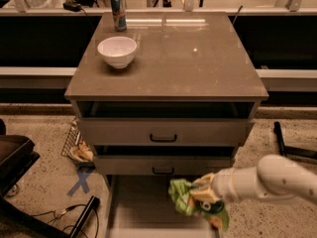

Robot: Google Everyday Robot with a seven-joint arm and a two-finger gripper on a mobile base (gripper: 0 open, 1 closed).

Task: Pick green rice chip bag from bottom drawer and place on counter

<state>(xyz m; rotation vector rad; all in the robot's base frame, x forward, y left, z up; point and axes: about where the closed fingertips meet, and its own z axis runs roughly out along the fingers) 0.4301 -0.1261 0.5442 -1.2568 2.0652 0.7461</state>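
Leftmost, on the speckled floor, a blue tape cross [80,181], and just above it a wire basket [74,145] against the cabinet's lower left corner. Further in, on the counter [198,58], a slim can [118,12] upright at the far left edge and a white bowl [117,51] nearer the front, apart from the can; around them, glossy brown slab with a few light glints. Below the slab, a dark open slot, then two drawer fronts [163,130] with black handles, one above the other. Lowest of all, the bottom drawer [141,202], pulled well out toward the camera, pale floor showing on its left half. Over the right half of that drawer, the green chip bag [181,200], crumpled, dark round logo turned down and to the right, well below the counter and not on it. Touching the drawer floor or lifted off it: impossible to tell. Clamped on the bag's right side, the gripper [200,197], jaws drawn narrow on the crinkled foil, a tan finger showing against the green. Reaches in from the right edge on a thick cream arm [267,182], level with the pulled-out drawer. Farthest right, a black bar [280,138] lying on the floor beside the cabinet.
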